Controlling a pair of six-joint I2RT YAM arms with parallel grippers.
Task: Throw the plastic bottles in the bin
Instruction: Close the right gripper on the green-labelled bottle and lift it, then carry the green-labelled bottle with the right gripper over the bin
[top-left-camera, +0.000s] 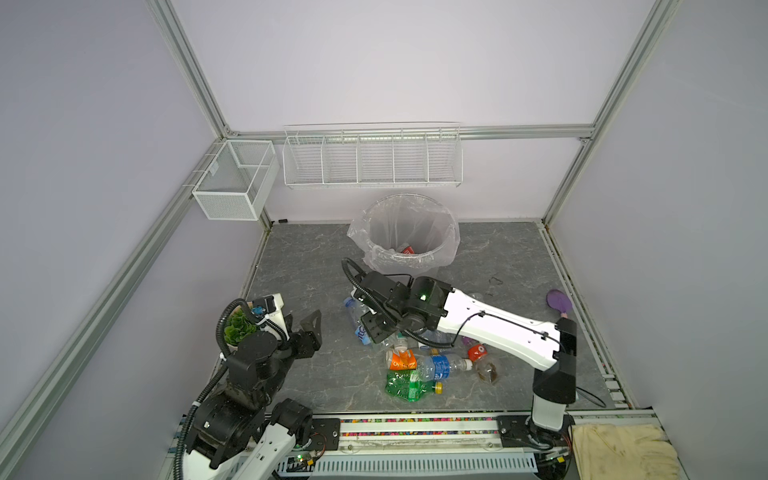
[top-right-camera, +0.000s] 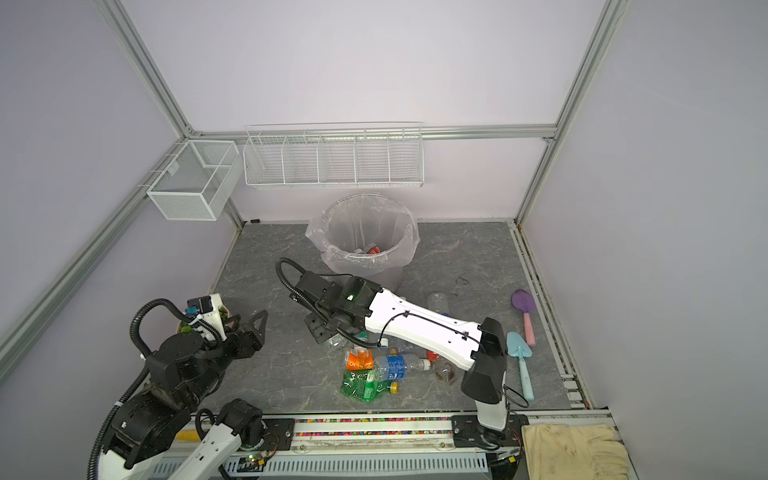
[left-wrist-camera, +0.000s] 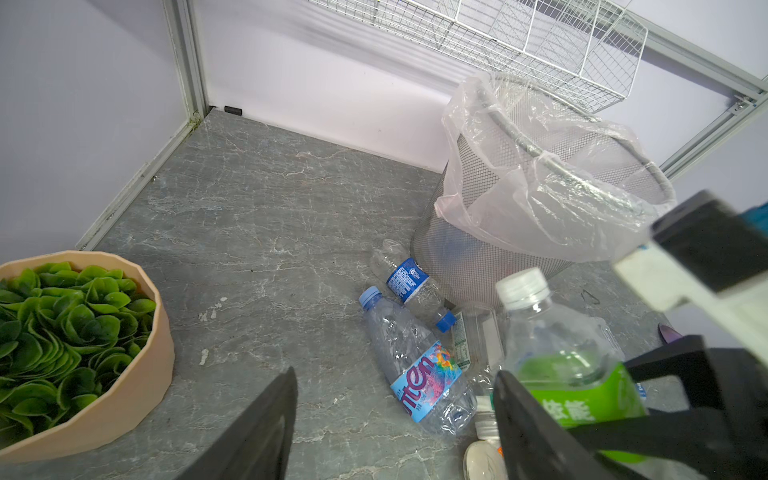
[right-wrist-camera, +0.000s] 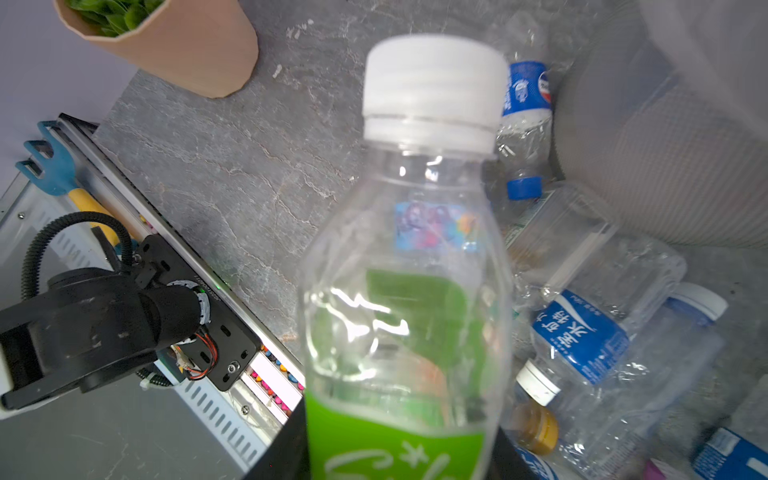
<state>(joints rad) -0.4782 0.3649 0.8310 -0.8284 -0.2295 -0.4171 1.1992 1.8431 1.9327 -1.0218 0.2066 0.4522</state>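
right gripper (top-left-camera: 371, 328) is clamping a clear, white-capped, green-labelled plastic bottle (right-wrist-camera: 407, 291) by its body, likely for carrying to the round grey bin (top-left-camera: 409, 199). left gripper (top-left-camera: 309, 332) is hanging released.

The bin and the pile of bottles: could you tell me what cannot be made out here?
- Bin: in both top views the near wall hides all contents but a red label.
- Pile of bottles: right arm covers part in both top views.
- Green-label bottle: base cut off by the right wrist view's edge.

bare floor (top-left-camera: 299, 266) left of bin (top-left-camera: 399, 224), plastic bottles (top-left-camera: 436, 365) crowding centre
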